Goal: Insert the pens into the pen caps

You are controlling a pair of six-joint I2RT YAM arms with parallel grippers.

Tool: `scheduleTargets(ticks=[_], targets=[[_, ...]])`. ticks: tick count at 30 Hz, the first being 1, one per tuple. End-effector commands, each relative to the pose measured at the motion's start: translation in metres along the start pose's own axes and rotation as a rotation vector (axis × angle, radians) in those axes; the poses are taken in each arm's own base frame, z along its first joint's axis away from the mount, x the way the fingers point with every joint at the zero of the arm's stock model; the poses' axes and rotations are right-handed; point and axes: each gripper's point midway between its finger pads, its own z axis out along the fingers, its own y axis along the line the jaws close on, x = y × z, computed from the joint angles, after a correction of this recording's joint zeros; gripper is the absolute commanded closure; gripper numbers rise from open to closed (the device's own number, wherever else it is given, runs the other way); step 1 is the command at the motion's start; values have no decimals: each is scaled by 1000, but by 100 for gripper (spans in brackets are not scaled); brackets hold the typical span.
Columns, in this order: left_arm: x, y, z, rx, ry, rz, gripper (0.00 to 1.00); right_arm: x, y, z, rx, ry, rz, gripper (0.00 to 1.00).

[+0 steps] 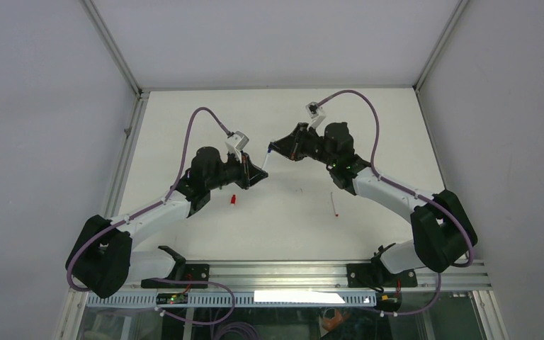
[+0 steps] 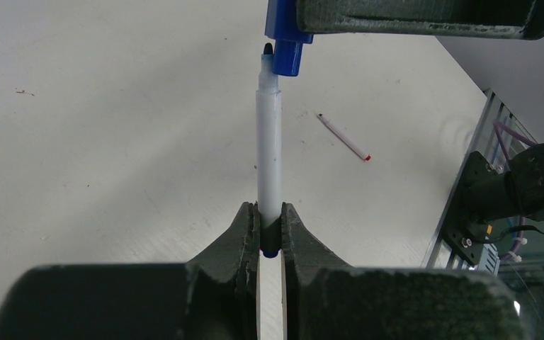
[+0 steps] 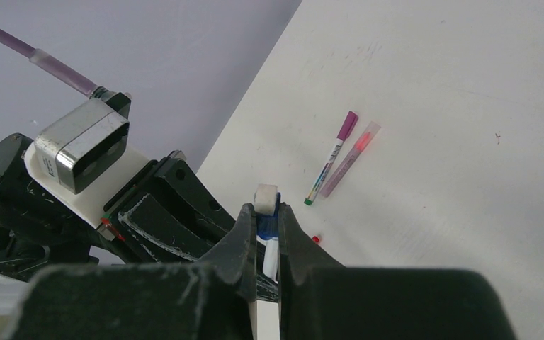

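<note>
The white pen (image 2: 269, 142), centre frame, is clenched in the left pincer (image 2: 270, 237), its tip just left of the blue cap (image 2: 287, 57) that the right pincer (image 3: 262, 219) grips. Mid-insertion, I judge: align the tip with the cap mouth, then push.

A pen (image 2: 269, 149) projects forward from between the left gripper's (image 2: 270, 212) fingers, its tip just left of the cap (image 2: 287, 42) pinched in the right gripper (image 3: 268, 212). On the table (image 2: 113, 142), a loose pen (image 2: 343, 137) lies ahead-right of the left gripper. A third pen (image 3: 331, 157) and a fourth pen (image 3: 349, 159) lie side by side ahead-right of the right gripper.
</note>
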Motion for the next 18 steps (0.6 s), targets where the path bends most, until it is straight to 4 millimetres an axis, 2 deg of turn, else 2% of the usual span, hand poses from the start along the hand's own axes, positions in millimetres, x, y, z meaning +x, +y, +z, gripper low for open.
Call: scheduleTargets(ticks=[1, 11, 18], targets=[[-19, -15, -1, 51, -74, 30, 100, -11, 13, 4, -50, -36, -20, 100], [-17, -16, -2, 55, -72, 24, 100, -28, 6, -1, -3, -113, -31, 100], [-17, -15, -3, 51, -73, 25, 100, -26, 6, 3, -9, -100, -24, 100]])
